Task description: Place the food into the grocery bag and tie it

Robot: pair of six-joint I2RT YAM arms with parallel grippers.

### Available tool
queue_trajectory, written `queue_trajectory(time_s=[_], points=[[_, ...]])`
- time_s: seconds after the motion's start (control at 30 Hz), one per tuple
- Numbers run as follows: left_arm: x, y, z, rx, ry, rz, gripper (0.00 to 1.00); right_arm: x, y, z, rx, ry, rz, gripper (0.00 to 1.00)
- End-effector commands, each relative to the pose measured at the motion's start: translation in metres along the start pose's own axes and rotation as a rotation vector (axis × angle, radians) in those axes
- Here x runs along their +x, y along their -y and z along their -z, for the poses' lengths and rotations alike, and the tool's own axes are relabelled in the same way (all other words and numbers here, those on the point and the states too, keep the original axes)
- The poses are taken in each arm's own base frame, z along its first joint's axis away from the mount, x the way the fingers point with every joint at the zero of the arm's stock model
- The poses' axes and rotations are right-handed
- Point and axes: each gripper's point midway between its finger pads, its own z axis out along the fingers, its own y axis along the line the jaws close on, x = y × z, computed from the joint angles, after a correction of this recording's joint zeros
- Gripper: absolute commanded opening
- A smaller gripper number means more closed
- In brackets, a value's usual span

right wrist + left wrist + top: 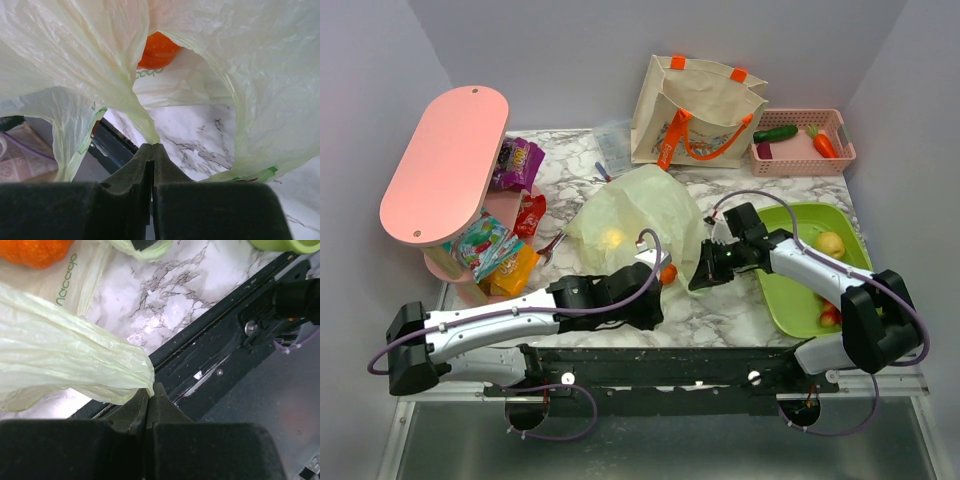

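Observation:
The pale green grocery bag point(630, 215) lies crumpled at the table's middle. A yellow fruit point(612, 238) shows through its film, and an orange fruit point(668, 273) sits at its near mouth. My left gripper point(653, 300) is shut on a bunched bag handle point(100, 370) near the front edge. My right gripper point(703, 277) is shut on the other bag handle point(132, 107). The orange fruit point(157, 50) shows in the bag's opening in the right wrist view, and also at the left wrist view's top left point(35, 250). A yellow fruit point(830, 244) and a red fruit point(830, 316) lie on the green tray point(790, 295).
A beige tote with orange handles point(695, 110) stands at the back. A pink basket point(802, 142) holds a cucumber and a carrot. A pink two-tier shelf point(445, 160) with snack packets point(515, 165) stands on the left. The black front rail point(225, 345) runs below the left gripper.

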Motion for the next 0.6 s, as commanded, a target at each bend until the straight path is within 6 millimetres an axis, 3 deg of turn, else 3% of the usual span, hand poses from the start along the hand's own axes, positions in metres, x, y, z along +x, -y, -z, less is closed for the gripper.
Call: queue_trajectory(time_s=[0.0, 0.27, 0.4, 0.57], points=[[-0.016, 0.005, 0.022, 0.059, 0.048, 0.035, 0.00, -0.002, -0.025, 0.002, -0.096, 0.000, 0.027, 0.02], [-0.041, 0.001, 0.063, 0.070, 0.113, 0.063, 0.00, -0.027, -0.073, 0.031, -0.182, 0.071, 0.062, 0.01], [-0.061, 0.007, 0.092, 0.074, 0.167, 0.061, 0.00, -0.062, -0.098, 0.062, -0.153, 0.203, 0.036, 0.01], [-0.087, 0.014, 0.113, 0.101, 0.238, 0.066, 0.00, -0.091, -0.147, 0.105, -0.252, 0.330, 0.038, 0.01]])
